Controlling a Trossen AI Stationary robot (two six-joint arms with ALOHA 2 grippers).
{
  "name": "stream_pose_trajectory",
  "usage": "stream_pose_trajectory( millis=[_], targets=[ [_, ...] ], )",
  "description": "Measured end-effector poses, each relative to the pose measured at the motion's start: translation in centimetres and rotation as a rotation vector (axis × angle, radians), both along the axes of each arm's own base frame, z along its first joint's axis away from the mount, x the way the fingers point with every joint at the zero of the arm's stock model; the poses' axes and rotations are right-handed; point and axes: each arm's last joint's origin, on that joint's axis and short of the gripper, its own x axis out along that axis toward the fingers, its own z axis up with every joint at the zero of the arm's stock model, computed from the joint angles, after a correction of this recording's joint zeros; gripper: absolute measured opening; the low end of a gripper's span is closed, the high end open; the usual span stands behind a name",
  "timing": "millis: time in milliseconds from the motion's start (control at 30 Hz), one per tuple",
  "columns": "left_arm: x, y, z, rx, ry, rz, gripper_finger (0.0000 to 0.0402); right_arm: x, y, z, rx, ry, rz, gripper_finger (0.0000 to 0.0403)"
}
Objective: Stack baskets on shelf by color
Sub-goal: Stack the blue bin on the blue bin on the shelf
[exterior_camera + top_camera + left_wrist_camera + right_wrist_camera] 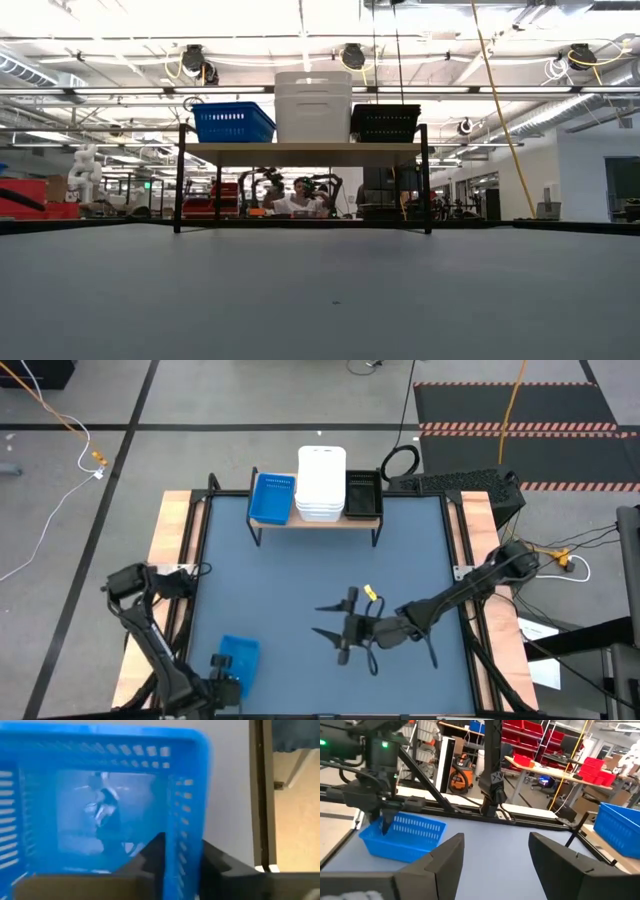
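Seen from above, the shelf stands at the upper middle of the dark-blue counter, with a blue basket on its left end, a stack of white baskets in the middle and a black basket on its right end. In the low view the same row shows on the light-wood board: blue basket at left, the taller white stack in the centre, the black one at right, side by side. At the lower left of the overhead frame a second blue basket sits on the counter, and the left gripper is at its lower edge. The left wrist view shows that gripper with one dark finger inside the basket's slotted wall and the other outside it, closing on that wall. The right gripper hangs over the lower middle of the counter, well apart from any basket, its two fingers spread wide; the right wrist view shows them standing apart with bare counter between, and the left arm's blue basket farther off.
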Motion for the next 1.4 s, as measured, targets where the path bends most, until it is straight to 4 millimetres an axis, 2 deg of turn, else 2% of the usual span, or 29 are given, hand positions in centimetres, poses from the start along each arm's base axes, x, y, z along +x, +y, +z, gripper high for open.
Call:
stream_pose_trajectory(
  millis=[100, 267, 467, 633, 733, 967, 1067, 1200, 1400],
  targets=[
    [0.9, 0.4, 0.5, -0.018, -0.003, -0.023, 0.0021, -0.5, 0.3, 0.5, -0.010, -0.002, 0.015, 0.0204],
    [1.8, 2.3, 3.9, -0.072, -0.048, -0.004, 0.0007, -1.9, 0.8, 2.3, -0.052, -0.028, 0.025, 0.0176],
    [2.5, 8.4, 9.0, -0.048, -0.055, 0.179, 0.0004, -5.5, 0.8, 5.2, -0.086, -0.003, -0.125, 0.0150],
    [3.0, 13.3, 12.2, -0.055, -0.101, 0.261, 0.0003, -9.0, 0.1, 6.3, -0.030, 0.056, -0.232, 0.0129],
    [3.4, 16.0, 14.3, -0.043, -0.145, 0.253, 0.0002, -10.4, -0.7, 5.6, -0.006, 0.072, -0.233, 0.0115],
    [4.5, 21.7, 22.0, 0.144, -0.298, 0.225, 0.0002, -12.7, -4.3, 2.8, 0.042, 0.022, -0.313, 0.0083],
    [5.1, 24.4, 24.4, 0.213, -0.358, 0.210, 0.0001, -13.5, -5.5, 2.0, 0.088, -0.026, -0.333, 0.0072],
    [5.5, 28.3, 26.2, 0.341, -0.400, 0.167, 0.0001, -14.4, -6.3, 1.2, 0.131, -0.064, -0.315, 0.0059],
    [7.0, 34.2, 26.3, 0.436, -0.403, 0.225, 0.0001, -15.0, -6.6, 0.7, 0.163, -0.086, -0.287, 0.0047]
  ],
)
